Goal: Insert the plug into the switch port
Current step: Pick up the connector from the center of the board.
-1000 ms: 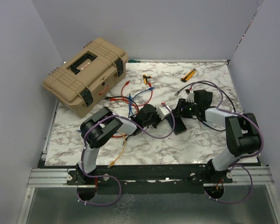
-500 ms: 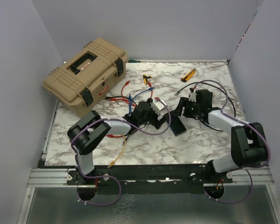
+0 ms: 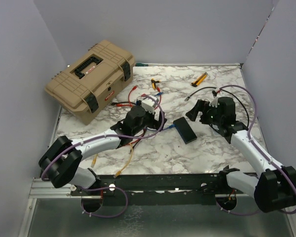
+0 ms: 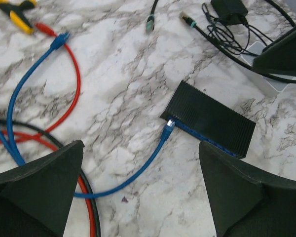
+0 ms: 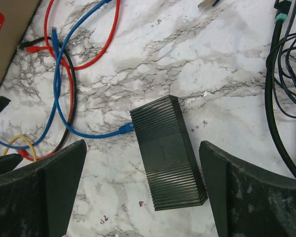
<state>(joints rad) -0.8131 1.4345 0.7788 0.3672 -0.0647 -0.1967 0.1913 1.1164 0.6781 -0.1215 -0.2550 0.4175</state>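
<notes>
The switch is a flat black ribbed box [image 3: 186,130] lying free on the marble, also in the left wrist view [image 4: 209,118] and the right wrist view [image 5: 167,153]. The blue cable's plug [image 4: 169,124] sits with its head in the switch port at the box's blue-faced edge, as the right wrist view also shows [image 5: 126,129]. My left gripper [image 3: 155,116] hovers left of the box, jaws open and empty [image 4: 140,192]. My right gripper [image 3: 197,111] hangs to the box's upper right, open and empty too [image 5: 143,187].
A tan toolbox [image 3: 91,79] stands at the back left. Red, blue, black and yellow cables [image 3: 138,101] tangle left of the switch. A black adapter with its cord [image 4: 227,7] and a white slab [image 4: 266,79] lie right of it. A yellow tool [image 3: 199,79] lies at the back.
Both grippers have opened and drawn back from the switch, the left one to the left, the right one to the right. The switch now lies flat with the blue plug at its edge.
</notes>
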